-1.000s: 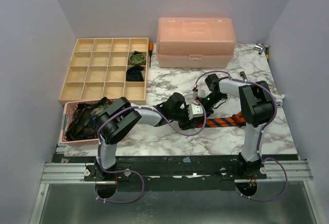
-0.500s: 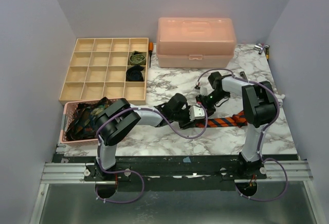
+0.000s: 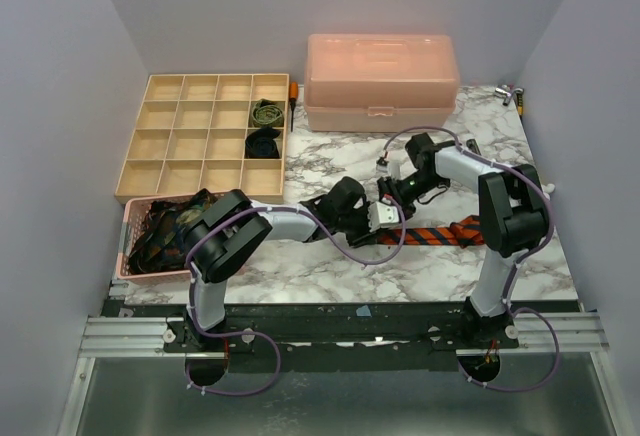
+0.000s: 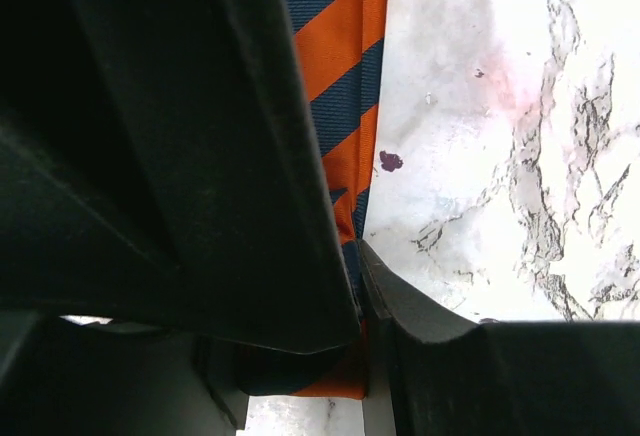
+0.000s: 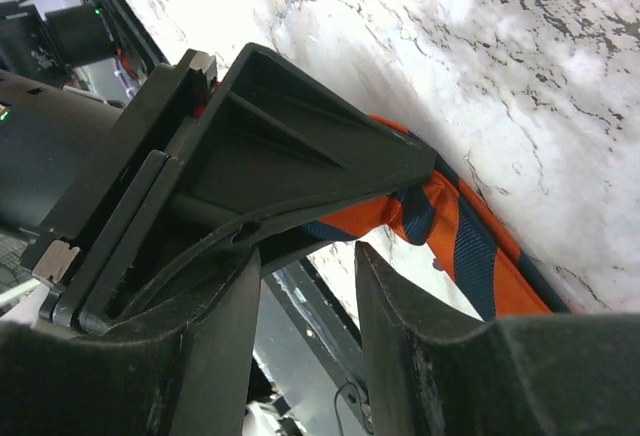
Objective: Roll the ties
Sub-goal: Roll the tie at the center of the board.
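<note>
A robotics lab test cell: plain pale walls (image 3: pixel 60 76) box in a marble-patterned table (image 3: pixel 340 156) (closed on three sides), with a bare aluminium rail (image 3: pixel 130 334) and looped purple cables (image 3: pixel 235 391) along its near edge

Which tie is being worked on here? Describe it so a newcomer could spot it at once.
On the marble table, look in front of the pink lidded box, toward the near right. The striped tie lies there, stretched out sideways. It alone has orange and navy diagonal stripes; the olive tie and the black tie in the divided tray are coiled.
</note>
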Robot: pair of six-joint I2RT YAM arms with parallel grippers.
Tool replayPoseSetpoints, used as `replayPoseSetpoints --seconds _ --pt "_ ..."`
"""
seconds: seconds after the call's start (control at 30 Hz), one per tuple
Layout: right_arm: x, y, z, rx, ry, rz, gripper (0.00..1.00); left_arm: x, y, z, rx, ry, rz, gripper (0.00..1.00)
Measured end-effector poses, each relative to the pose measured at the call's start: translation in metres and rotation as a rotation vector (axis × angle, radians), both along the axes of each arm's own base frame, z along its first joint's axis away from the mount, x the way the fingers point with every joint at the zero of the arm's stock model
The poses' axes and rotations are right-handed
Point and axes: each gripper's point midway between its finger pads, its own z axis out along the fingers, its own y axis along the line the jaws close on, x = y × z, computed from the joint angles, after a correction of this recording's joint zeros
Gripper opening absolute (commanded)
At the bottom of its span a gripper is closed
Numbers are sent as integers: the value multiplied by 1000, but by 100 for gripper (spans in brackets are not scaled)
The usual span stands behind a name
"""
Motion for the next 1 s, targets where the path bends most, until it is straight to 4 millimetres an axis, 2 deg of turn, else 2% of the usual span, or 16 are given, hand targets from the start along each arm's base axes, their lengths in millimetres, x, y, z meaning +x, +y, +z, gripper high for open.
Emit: replayPoseSetpoints --seconds 0.3,0.37,0.47,0.57,0.6,0.83,1.0 --pt "-3 7 -20 -2 70 -113 47 3 3 -1 9 6 15 25" --pt "-2 8 -21 3 70 -132 44 4 3 0 9 8 18 25" --pt "0 10 -21 12 70 -144 28 5 4 0 9 10 24 25" --pt "0 12 -22 11 61 -140 5 6 5 -1 10 9 24 25" --pt "0 12 -22 11 59 -137 0 6 5 -1 10 7 23 25" --pt "0 7 -26 13 55 -119 0 6 5 0 11 -1 16 33" --pt "1 4 -27 47 104 -136 0 6 4 0 11 -14 7 49"
